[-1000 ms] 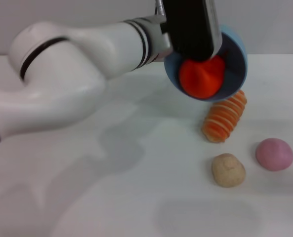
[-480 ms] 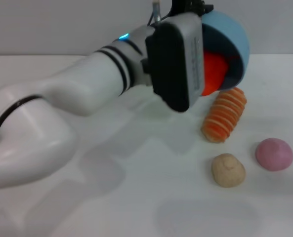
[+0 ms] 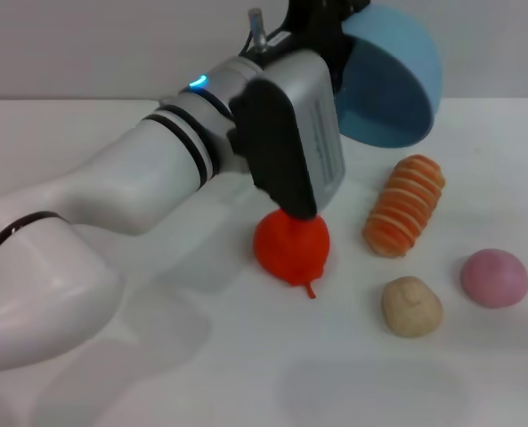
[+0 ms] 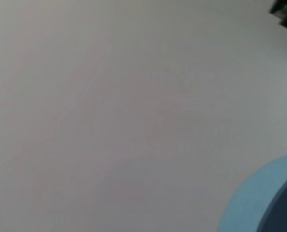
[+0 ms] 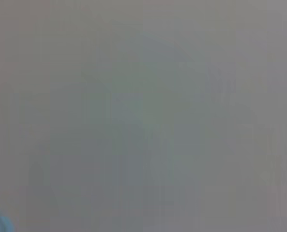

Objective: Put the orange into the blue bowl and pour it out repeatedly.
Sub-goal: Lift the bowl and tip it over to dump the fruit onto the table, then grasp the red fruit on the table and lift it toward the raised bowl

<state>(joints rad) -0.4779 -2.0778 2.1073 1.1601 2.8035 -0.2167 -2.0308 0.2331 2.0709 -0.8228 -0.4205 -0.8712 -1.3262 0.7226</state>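
Showing, head view: the left gripper (image 3: 339, 36) holds the blue bowl (image 3: 393, 84) up above the desk (image 3: 157, 356), the arm reaching in from the left.
Bowl attitude: tipped steeply on its side and raised clear of the desk, its open mouth toward the camera.
Jaws, left: hidden behind the wrist housing and the bowl; they appear to be pinching the bowl's rim, since the bowl hangs from that point.
Orange: the orange (image 3: 290, 247) lies on the desk below the wrist housing, outside the bowl, its small stem pointing toward the camera.
Neighbouring objects: a striped orange-and-cream oblong (image 3: 404, 205) lies just right of the orange and below the bowl; a beige lump (image 3: 411, 306) sits nearer the camera; a pink ball (image 3: 494, 277) lies to the right of the lump.
Left wrist view: part of the bowl's light-blue wall fills one corner against a pale blank surface; a small dark shape sits at the corner above the bowl, too little of it in view to identify.
Right wrist view: a uniform grey field with a faint blue patch at one corner; the right gripper is out of view.
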